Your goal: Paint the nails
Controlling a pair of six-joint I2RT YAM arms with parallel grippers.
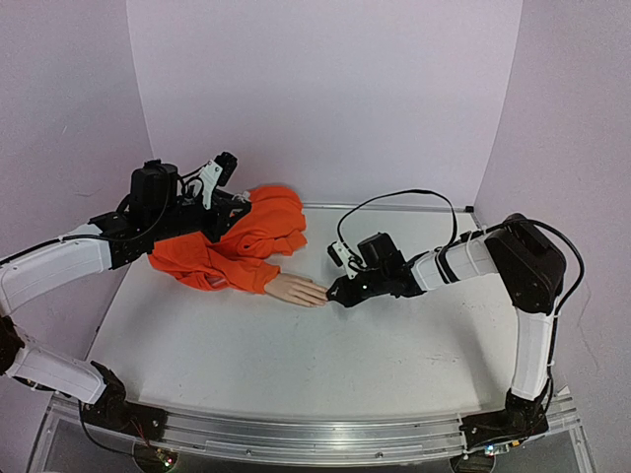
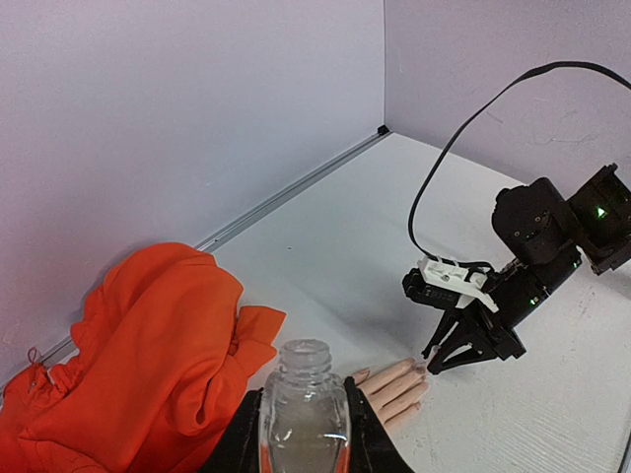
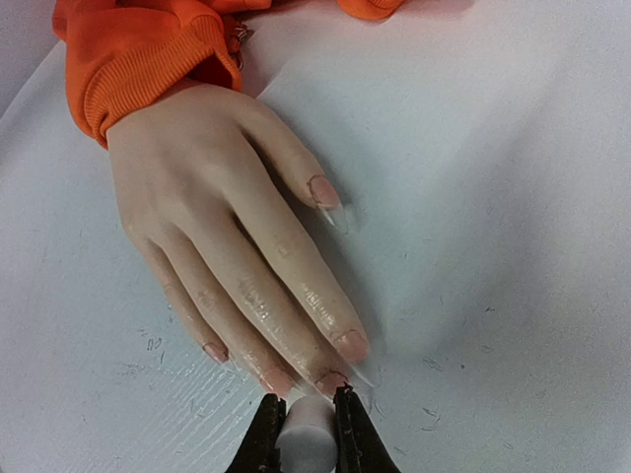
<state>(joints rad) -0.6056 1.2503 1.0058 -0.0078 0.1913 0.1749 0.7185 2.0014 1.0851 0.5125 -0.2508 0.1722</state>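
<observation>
Near the middle of the white table (image 1: 296,374), the mannequin hand (image 1: 296,290) lies palm down with its wrist in the orange sleeve (image 1: 242,246). Its fingers point straight at my right claw (image 1: 335,293). On the right wrist camera the nails (image 3: 350,345) sit just ahead of that claw. The middle finger's nail is right at the jaw tips, against or almost against the white cylinder (image 3: 308,439) that the jaws are clamped on. I cannot tell whether they touch. The index nail lies slightly farther out to the right, the ring and little nails are off to the left, and the thumb nail is well clear. My left claw (image 2: 304,448) hangs above the sleeve, closed around a clear glass bottle (image 2: 304,394) with an open neck.
</observation>
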